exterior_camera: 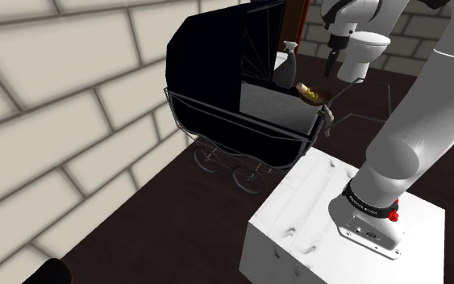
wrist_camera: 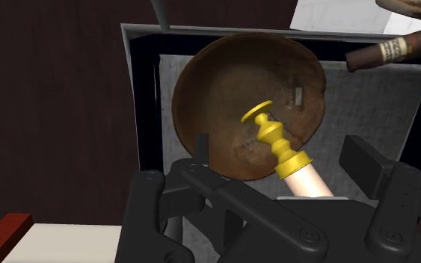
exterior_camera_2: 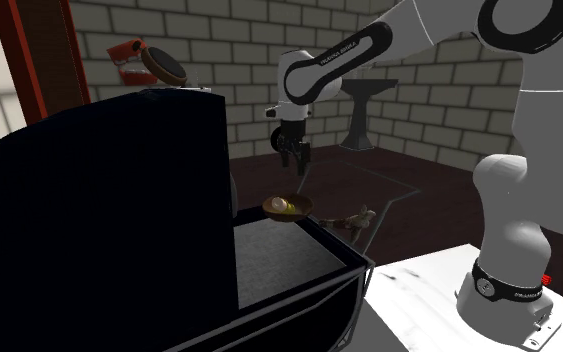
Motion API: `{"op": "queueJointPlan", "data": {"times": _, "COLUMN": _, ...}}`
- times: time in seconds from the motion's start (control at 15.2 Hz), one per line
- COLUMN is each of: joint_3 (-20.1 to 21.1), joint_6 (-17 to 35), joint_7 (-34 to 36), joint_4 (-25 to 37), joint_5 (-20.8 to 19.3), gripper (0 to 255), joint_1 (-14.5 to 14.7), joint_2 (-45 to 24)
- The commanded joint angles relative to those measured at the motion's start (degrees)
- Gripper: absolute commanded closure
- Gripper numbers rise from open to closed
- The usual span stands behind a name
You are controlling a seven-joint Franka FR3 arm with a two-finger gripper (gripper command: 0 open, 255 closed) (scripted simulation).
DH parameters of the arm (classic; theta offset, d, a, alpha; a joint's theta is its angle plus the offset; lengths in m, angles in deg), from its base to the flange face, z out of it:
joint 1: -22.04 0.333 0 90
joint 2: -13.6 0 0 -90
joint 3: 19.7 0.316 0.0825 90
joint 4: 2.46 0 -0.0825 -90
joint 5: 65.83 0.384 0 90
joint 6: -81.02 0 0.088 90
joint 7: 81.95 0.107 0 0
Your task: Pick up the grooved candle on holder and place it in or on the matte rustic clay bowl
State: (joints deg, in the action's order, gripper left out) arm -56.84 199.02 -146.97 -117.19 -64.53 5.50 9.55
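With the candle on holder (wrist_camera: 280, 142) lying in the brown bowl (wrist_camera: 216, 82), the spread, empty hand (exterior_camera_2: 295, 165) should rise straight up without nudging either.

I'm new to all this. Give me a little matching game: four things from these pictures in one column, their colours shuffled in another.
Things:
1. candle holder
2. bowl
3. pram
4. stand

Colours:
a. black
b. white
c. yellow
d. brown

Pairs: 1-c, 2-d, 3-a, 4-b.
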Motion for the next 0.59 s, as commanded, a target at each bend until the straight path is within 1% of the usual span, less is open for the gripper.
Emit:
{"op": "queueJointPlan", "data": {"times": 0.0, "joint_3": -0.06, "joint_6": -3.32, "joint_7": 0.45, "joint_4": 2.32, "joint_5": -0.85, "gripper": 0, "joint_1": 0.12, "joint_2": 1.21}}
{"op": "queueJointPlan", "data": {"times": 0.07, "joint_3": -0.03, "joint_6": -4.78, "joint_7": 0.67, "joint_4": 3.4, "joint_5": -1.16, "gripper": 0, "joint_1": 0.2, "joint_2": 1.68}}
{"op": "queueJointPlan", "data": {"times": 0.53, "joint_3": -0.03, "joint_6": -4.78, "joint_7": 0.67, "joint_4": 3.4, "joint_5": -1.16, "gripper": 0, "joint_1": 0.19, "joint_2": 1.68}}
